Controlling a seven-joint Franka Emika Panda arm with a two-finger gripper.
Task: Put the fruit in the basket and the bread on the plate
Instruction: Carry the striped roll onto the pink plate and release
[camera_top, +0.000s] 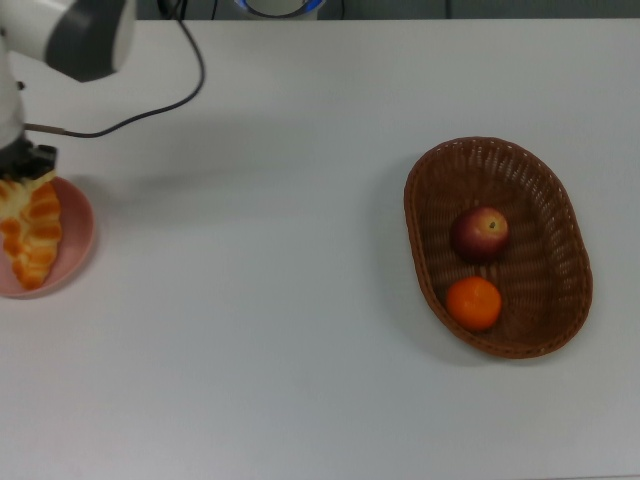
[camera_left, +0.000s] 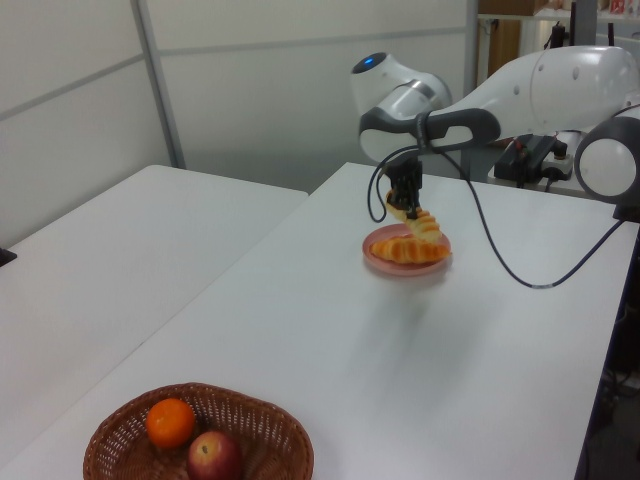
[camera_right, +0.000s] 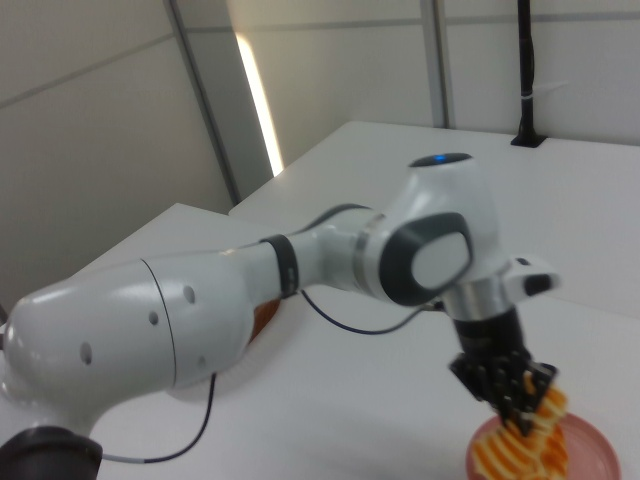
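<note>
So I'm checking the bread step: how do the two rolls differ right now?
The ridged roll hangs tilted in the pincer, above the pink plate; the braided roll already lies flat on that plate. The ridged roll shows pale cross stripes; the braided roll looks knobbly, a deeper orange-brown. Shared: both are elongated golden bread, both now over the plate.

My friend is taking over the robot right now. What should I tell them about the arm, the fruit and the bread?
Gripper: shut on the ridged roll, holding it just above the pink plate.
Braided roll: already on the plate.
Apple and mandarin: both inside the basket, so the fruit is done.
Left to do: lower the ridged roll onto the plate beside the braided one, open the fingers and lift the arm away.
</note>
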